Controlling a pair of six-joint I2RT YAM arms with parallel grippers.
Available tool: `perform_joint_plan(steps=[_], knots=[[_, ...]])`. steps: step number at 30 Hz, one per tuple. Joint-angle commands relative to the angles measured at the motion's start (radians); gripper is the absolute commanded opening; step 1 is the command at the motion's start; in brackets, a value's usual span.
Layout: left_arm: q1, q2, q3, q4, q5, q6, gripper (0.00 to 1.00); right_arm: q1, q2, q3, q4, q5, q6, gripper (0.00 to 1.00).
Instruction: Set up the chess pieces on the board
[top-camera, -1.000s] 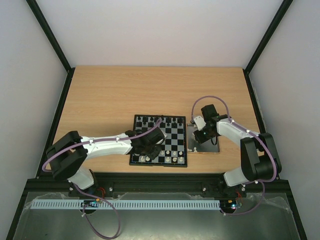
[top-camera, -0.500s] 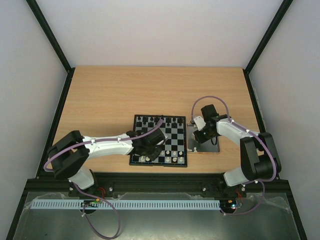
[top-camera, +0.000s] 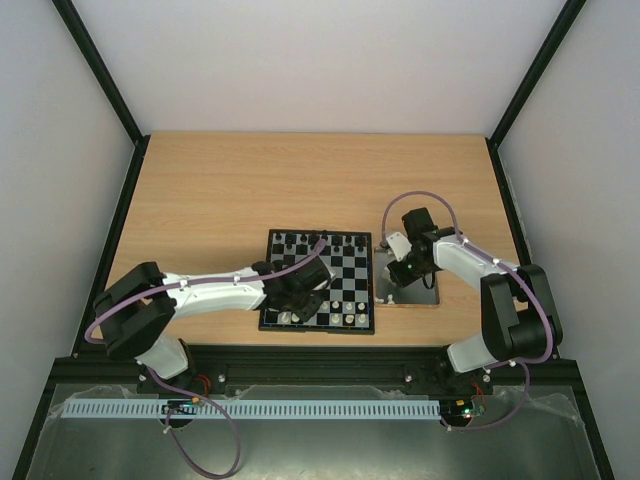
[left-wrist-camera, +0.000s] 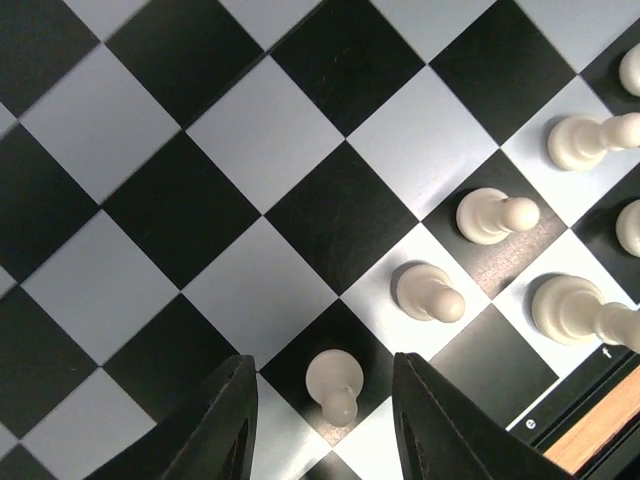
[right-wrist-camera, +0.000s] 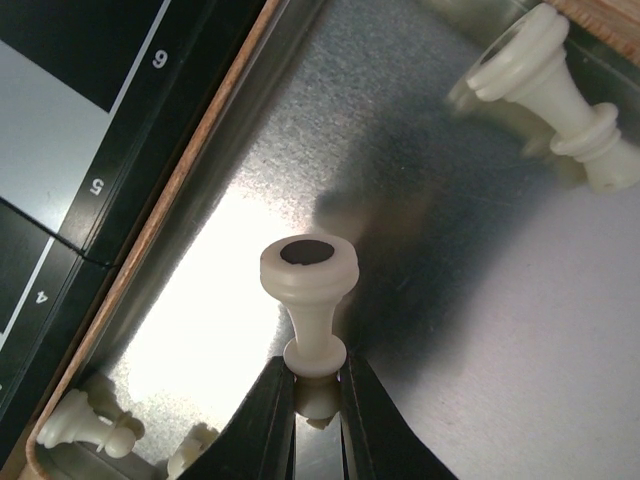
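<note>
The left gripper (left-wrist-camera: 322, 378) has just let go; its jaws now stand narrowly apart around a cream pawn (left-wrist-camera: 333, 385) upright on a black square, second row from the near edge of the board (left-wrist-camera: 265, 135), so that placement looks done; the right gripper (right-wrist-camera: 318, 398) is clamped on an upturned cream piece (right-wrist-camera: 310, 272) above the tray (right-wrist-camera: 450, 330); its head is hidden between the fingers, so its kind is unclear; the left arm hides part of the board's left side from above.
</note>
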Motion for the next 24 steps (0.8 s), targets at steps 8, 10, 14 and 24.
perform_joint_plan(steps=[8, 10, 14, 24], knots=[[0.069, -0.199, 0.007, -0.005, -0.057, -0.015, 0.55, 0.044, 0.024, 0.307, -0.342, 0.07, -0.259, 0.06], [0.123, -0.257, -0.005, -0.024, -0.058, -0.011, 0.57, 0.086, 0.043, 0.372, -0.405, 0.129, -0.317, 0.06], [0.259, -0.359, -0.019, -0.076, -0.05, 0.004, 0.59, 0.222, 0.082, 0.453, -0.51, 0.301, -0.433, 0.07], [0.538, -0.584, -0.137, 0.0, -0.031, 0.002, 0.65, 0.488, 0.266, 0.515, -0.538, 0.819, -0.514, 0.07]])
